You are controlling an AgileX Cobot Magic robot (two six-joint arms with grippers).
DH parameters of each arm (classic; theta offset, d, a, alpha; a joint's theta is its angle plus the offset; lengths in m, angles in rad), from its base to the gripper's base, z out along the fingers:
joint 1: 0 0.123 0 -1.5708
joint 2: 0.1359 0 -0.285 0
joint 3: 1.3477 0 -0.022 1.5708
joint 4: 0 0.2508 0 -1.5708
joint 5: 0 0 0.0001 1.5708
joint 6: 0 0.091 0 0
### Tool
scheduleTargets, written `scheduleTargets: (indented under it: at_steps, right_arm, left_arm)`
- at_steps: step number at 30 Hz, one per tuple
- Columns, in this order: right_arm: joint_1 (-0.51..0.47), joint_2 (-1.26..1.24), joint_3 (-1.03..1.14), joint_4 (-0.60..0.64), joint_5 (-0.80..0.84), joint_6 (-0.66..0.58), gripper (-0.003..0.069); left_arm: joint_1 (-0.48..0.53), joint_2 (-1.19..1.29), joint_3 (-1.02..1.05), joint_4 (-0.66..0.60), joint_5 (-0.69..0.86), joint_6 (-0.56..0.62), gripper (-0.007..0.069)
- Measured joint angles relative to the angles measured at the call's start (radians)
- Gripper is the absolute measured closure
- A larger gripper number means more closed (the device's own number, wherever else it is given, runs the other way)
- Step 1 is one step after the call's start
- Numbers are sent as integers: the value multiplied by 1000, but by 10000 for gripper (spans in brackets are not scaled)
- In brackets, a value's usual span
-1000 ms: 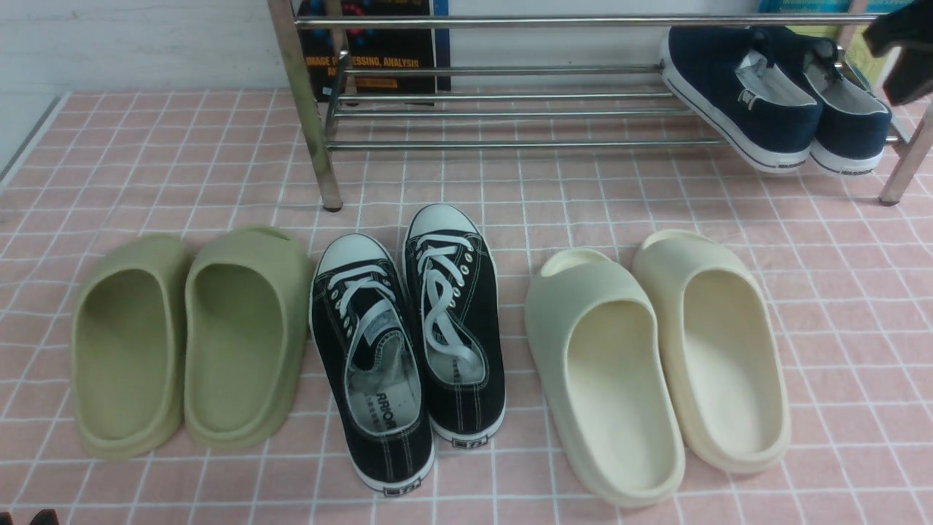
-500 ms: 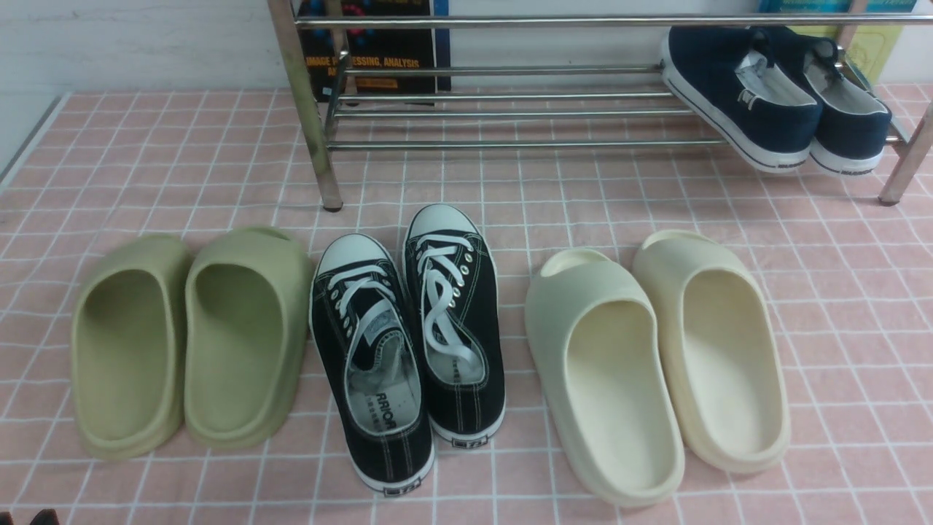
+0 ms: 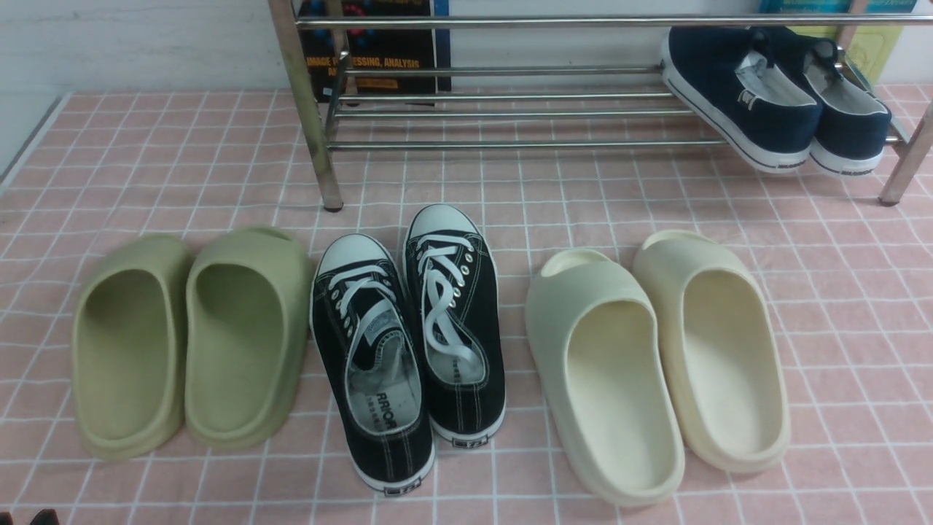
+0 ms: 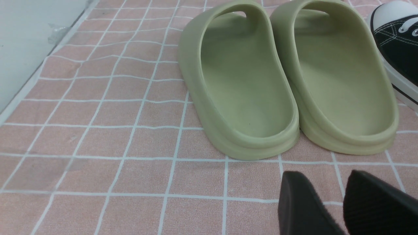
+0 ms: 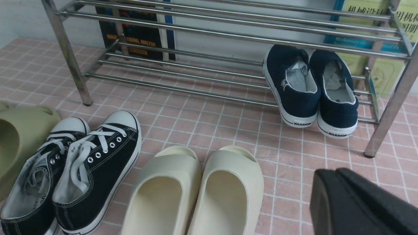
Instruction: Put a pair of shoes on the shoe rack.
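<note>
The pair of shoes, two navy slip-ons with white soles, lies side by side on the low bars at the right end of the chrome shoe rack, heels toward me and tilted down. The right wrist view shows the same shoes on the rack. My right gripper is shut and empty, back from the rack over the pink cloth. My left gripper is open with nothing between its fingers, just in front of the green slides. Only the left gripper's fingertips appear in the front view, at the bottom left corner.
In front of the rack stand green slides, black lace-up sneakers and cream slides in a row on the pink checked cloth. Books lean behind the rack. The cloth's edge runs along the far left.
My right gripper, seen at the front view's upper right edge beside the navy shoes a second ago, has withdrawn out of that view. The shoes have stayed put.
</note>
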Motion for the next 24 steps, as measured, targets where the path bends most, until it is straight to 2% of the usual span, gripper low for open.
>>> scheduleTargets:
  at_steps: [5, 10, 11, 12, 13, 14, 15, 20, 24]
  right_arm:
    - [0, -19, 8, -14, 1, 0, 668]
    - [0, -30, 115, -48, -89, 0, 669]
    - [0, -50, 200, -58, -165, 0, 669]
    - [0, -50, 212, -61, -165, 0, 669]
    - [0, -85, 314, -81, -257, 0, 669]
    - [0, -89, 328, -85, -268, 0, 669]
    - [0, -139, 454, -121, -371, 0, 669]
    - [-1, -303, 780, -233, -588, 0, 669]
    - [-24, -414, 954, -260, -684, 12, 669]
  left_arm:
    - [0, 0, 0, 0, 0, 0, 384]
    - [0, 0, 0, 0, 0, 0, 384]
    - [0, 0, 0, 0, 0, 0, 384]
    - [0, 0, 0, 0, 0, 0, 384]
    - [0, 0, 0, 0, 0, 0, 384]
    - [0, 0, 0, 0, 0, 0, 384]
    - [0, 0, 0, 0, 0, 0, 384]
    - [0, 0, 0, 0, 0, 0, 384]
    - [0, 0, 0, 0, 0, 0, 384]
